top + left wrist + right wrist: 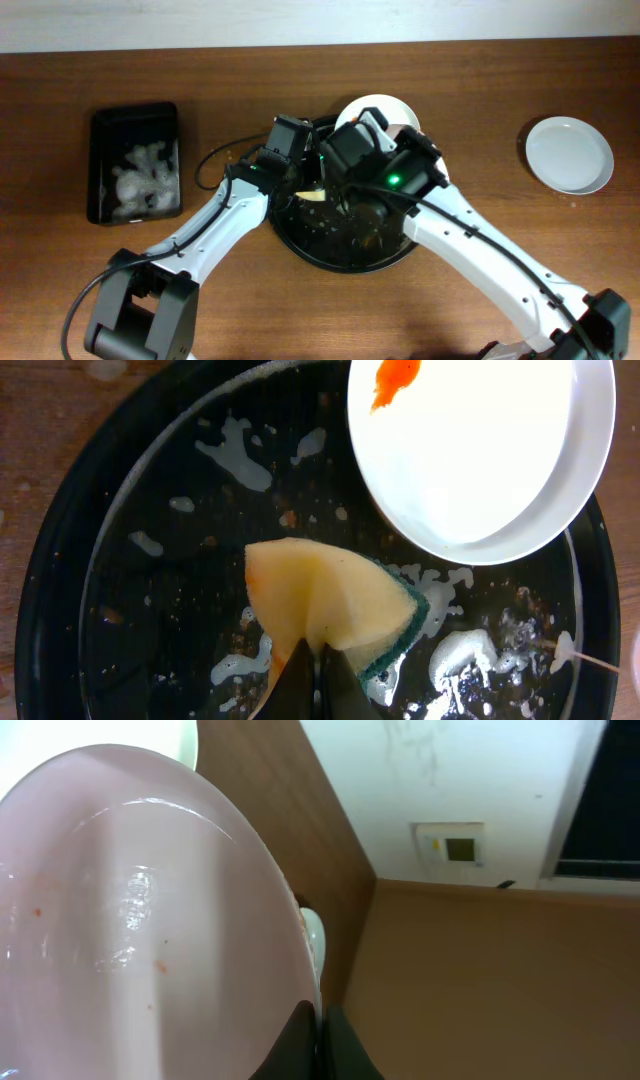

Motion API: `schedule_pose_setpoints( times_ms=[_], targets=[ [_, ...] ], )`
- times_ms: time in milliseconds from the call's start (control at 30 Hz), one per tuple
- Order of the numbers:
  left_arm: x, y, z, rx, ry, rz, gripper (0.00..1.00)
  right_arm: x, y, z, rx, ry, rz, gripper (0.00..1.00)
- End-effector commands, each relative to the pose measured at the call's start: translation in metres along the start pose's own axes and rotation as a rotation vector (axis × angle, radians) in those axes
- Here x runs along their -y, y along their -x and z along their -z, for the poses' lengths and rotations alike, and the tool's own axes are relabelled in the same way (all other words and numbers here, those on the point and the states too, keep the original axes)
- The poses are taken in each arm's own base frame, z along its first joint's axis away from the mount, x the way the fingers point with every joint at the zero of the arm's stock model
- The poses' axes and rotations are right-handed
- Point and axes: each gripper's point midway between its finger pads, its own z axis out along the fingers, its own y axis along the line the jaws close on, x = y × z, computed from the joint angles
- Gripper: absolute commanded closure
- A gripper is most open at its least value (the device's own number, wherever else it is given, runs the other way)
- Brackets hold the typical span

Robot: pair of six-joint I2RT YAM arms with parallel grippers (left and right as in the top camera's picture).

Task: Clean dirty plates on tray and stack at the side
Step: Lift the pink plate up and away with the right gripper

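Round tray (345, 266) mostly hidden under arms (220, 215), plate (120, 920) cropped left and bottom, rectangular tray's (135, 120) contents (138, 178) unclear.

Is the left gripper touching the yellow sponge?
Touching. In the left wrist view the left gripper has its fingertips closed on the lower edge of the sponge.

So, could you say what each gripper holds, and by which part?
Left gripper: the sponge, by one edge. Right gripper: a dirty plate, by its rim.
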Motion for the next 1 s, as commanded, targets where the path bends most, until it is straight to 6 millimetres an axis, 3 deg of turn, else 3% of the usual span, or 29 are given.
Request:
schedule_pose_setpoints(
  times_ms=[0,733,967],
  targets=[
    [-0.004,0.004,0.005,0.017,0.012,-0.012,0.99,0.021,0.001,0.006,-0.015,-0.133,-0.040,0.96],
    [-0.003,0.004,0.005,0.017,0.011,-0.012,0.99,0.022,0.000,0.006,-0.012,-0.140,-0.107,0.96],
    [0.001,0.003,0.005,0.012,-0.015,-0.013,0.99,-0.008,-0.004,0.004,-0.017,0.026,-0.211,0.96]
  ],
)
